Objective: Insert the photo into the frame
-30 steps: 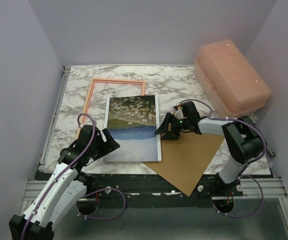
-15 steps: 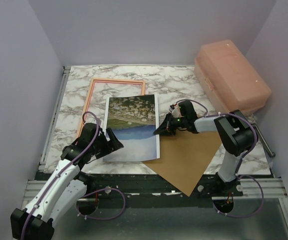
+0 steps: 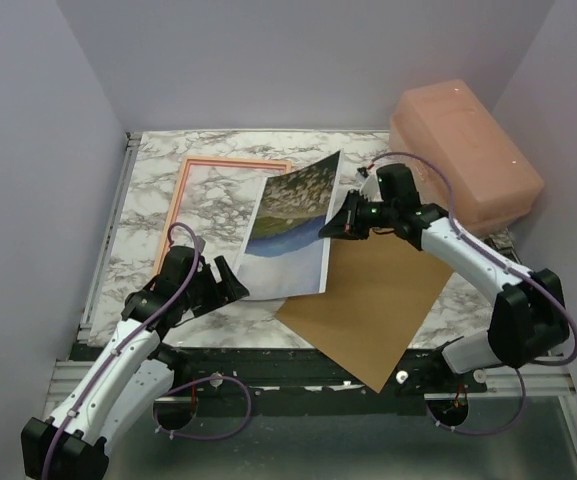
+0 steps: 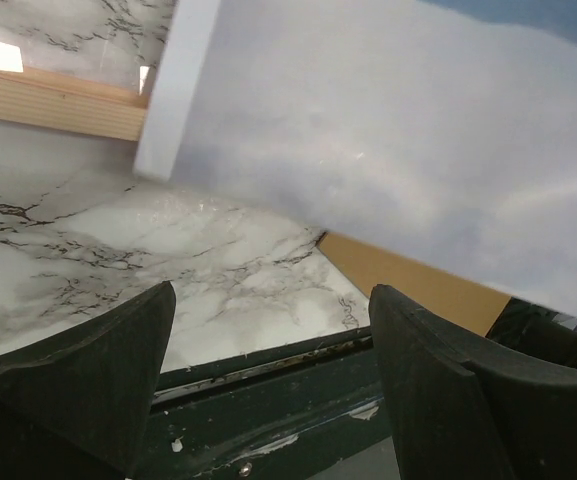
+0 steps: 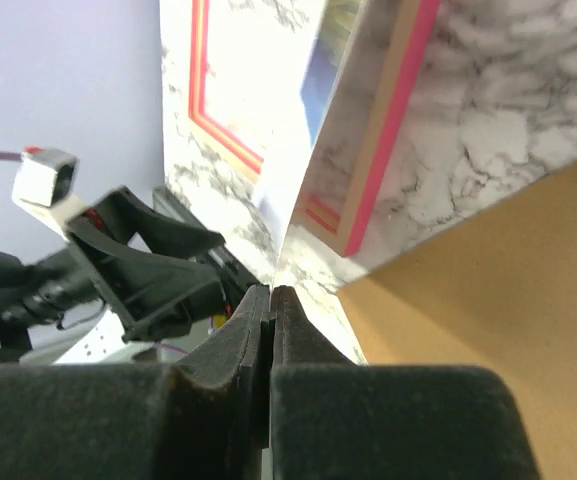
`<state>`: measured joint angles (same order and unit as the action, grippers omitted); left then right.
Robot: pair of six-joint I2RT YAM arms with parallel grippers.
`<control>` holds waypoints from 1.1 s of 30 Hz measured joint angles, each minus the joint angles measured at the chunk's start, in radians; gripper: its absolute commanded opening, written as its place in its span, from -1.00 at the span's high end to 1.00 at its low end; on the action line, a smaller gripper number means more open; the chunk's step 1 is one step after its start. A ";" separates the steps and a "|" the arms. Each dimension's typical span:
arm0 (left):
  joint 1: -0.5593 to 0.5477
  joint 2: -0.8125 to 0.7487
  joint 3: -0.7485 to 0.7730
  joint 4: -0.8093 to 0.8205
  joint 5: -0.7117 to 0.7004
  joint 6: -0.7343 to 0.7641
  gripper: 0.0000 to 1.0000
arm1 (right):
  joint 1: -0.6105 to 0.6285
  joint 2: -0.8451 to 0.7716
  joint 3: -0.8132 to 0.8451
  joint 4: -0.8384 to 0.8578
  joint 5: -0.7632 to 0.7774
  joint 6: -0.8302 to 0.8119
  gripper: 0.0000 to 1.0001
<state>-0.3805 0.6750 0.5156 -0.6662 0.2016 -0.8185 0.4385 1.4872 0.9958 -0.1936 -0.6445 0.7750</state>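
Pale printed face of the photo (image 4: 388,150) above marble table (image 4: 168,260), brown board (image 4: 413,282) corner beneath, spread end effector (image 4: 270,300) below

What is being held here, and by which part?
The photo, pinched at its right edge in the right jaws; the left jaws stand open, holding nothing.

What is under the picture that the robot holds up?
Under the photo: marble table, a corner of the brown board and part of the frame. How much more frame it covers cannot be seen.
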 measured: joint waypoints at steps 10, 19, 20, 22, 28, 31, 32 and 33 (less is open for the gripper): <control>0.000 0.003 -0.002 0.015 0.019 0.004 -0.58 | 0.000 -0.123 0.454 -0.637 0.378 -0.216 0.99; 0.000 0.014 -0.008 0.018 0.023 0.006 -0.58 | 0.000 -0.047 0.846 -1.027 0.558 -0.298 0.99; 0.000 0.016 -0.009 0.021 0.025 0.006 -0.58 | 0.000 -0.037 0.874 -1.055 0.567 -0.303 0.99; 0.000 0.021 -0.012 0.026 0.029 0.006 -0.58 | 0.000 -0.021 0.919 -1.104 0.581 -0.307 0.99; 0.000 0.043 -0.015 0.032 0.041 0.007 -0.58 | 0.000 0.005 0.948 -1.167 0.585 -0.320 0.99; 0.000 0.047 -0.016 0.036 0.044 0.008 -0.58 | 0.000 0.026 0.917 -1.167 0.575 -0.330 0.99; 0.000 0.047 -0.016 0.037 0.045 0.008 -0.58 | 0.000 0.034 0.906 -1.167 0.570 -0.332 0.99; 0.000 0.047 -0.016 0.037 0.046 0.008 -0.58 | 0.002 0.044 0.893 -1.166 0.565 -0.332 0.99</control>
<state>-0.3805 0.7223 0.4995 -0.6296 0.2474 -0.8108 0.4404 1.5314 1.8885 -1.3594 -0.0795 0.4427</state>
